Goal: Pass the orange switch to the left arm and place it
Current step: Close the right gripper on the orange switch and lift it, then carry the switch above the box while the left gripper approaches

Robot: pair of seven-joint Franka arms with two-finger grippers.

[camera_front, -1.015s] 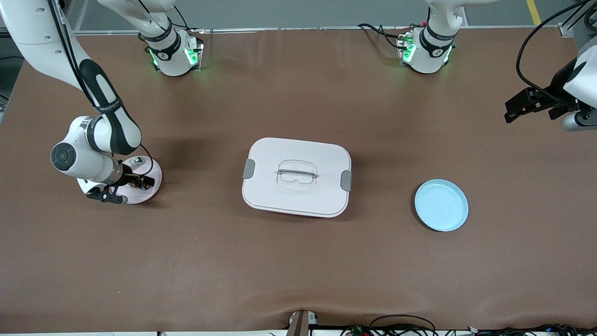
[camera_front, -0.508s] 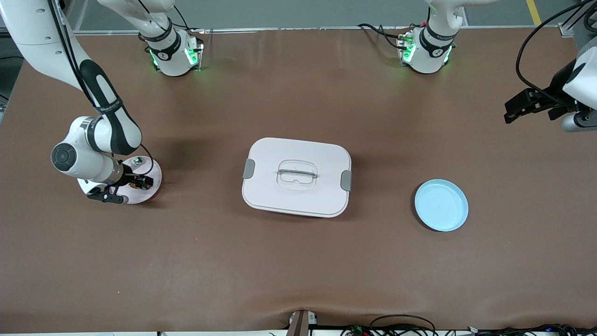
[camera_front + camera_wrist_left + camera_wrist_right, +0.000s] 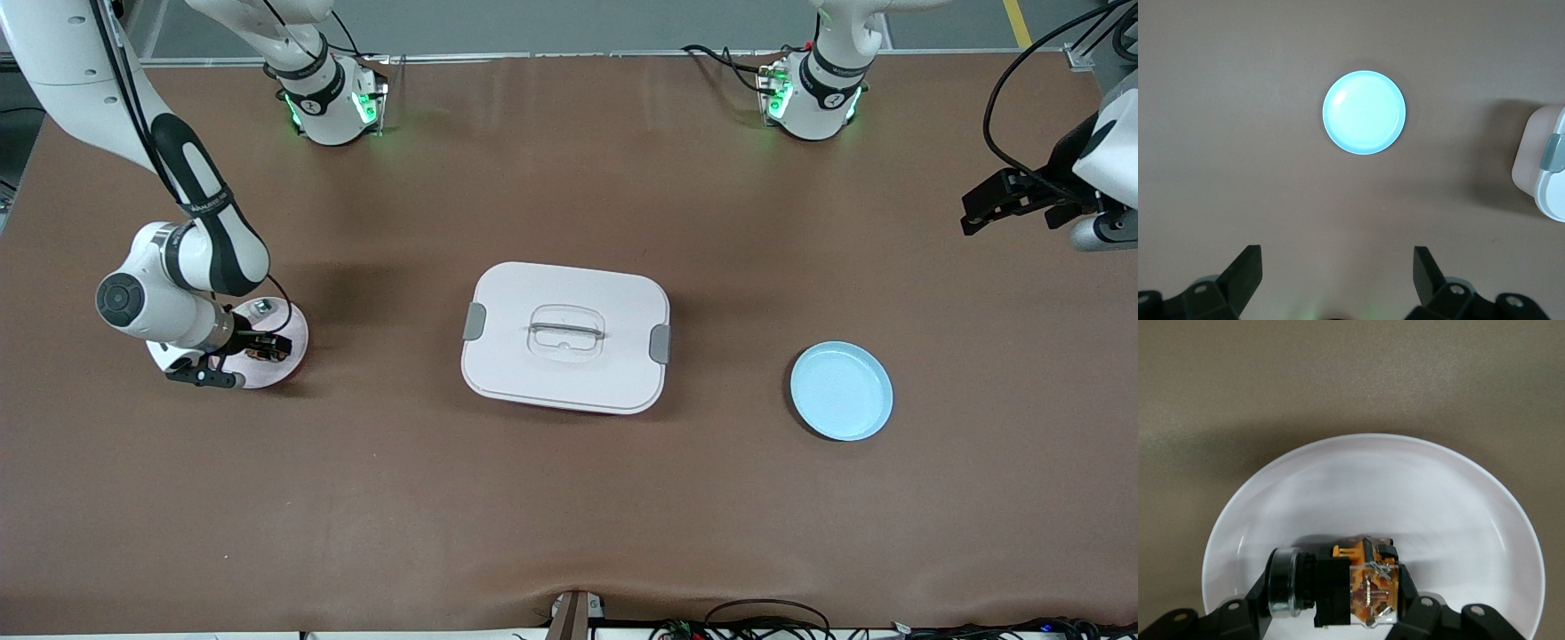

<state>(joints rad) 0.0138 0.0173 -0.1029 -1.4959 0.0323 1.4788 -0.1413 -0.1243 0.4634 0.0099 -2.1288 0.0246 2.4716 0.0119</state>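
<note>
The orange switch [image 3: 1351, 587] is black with orange parts, a clear end and a silver ring. It lies on its side low in a white plate [image 3: 1405, 493], toward the right arm's end of the table. My right gripper [image 3: 1338, 595] is shut on the orange switch [image 3: 260, 353], one finger on each side. The white box [image 3: 516, 293] with grey latches stands mid-table; its corner shows in the left wrist view as the box [image 3: 1545, 180]. My left gripper [image 3: 1000, 203] waits, open and empty, high over the left arm's end of the table; its fingers [image 3: 1245, 270] are spread wide.
A pale blue plate [image 3: 841, 391] lies between the box and the left arm's end, seen from above as the blue plate [image 3: 1363, 112]. A small silvery part [image 3: 260, 307] sits on the white plate's [image 3: 293, 331] rim area. Cables run along the table's near edge.
My right gripper's fingers have closed onto the orange switch on the white plate. The left arm has barely moved.
</note>
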